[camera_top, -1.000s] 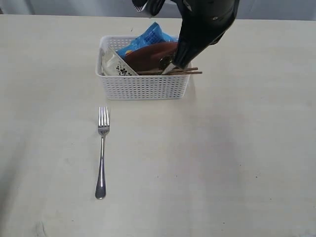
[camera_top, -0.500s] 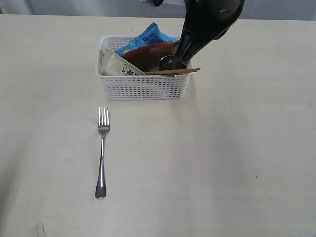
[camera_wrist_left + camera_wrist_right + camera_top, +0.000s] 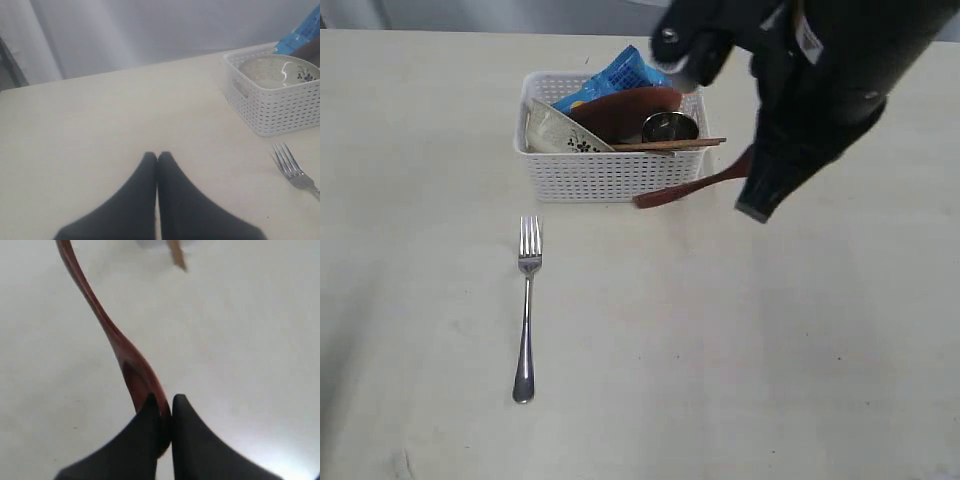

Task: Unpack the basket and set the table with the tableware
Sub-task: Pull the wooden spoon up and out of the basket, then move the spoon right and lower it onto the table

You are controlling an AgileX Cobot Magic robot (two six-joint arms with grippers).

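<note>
- One dark red wooden spoon (image 3: 685,188), pinched in the right pincer (image 3: 166,402), stretches lengthwise toward the white lattice plastic basket (image 3: 610,175).
- Left pincer (image 3: 157,157) sits closed on nothing, farther away.

**Table, pale beige, faint grain: two items resting on it**

Table (image 3: 820,380): broad flat top. Basket (image 3: 610,178): white lattice plastic, standing just beside the right claw (image 3: 755,195), on its left in the exterior view. Fork (image 3: 527,310): steel, lying flat, well apart from that claw, tines toward the basket.
</note>
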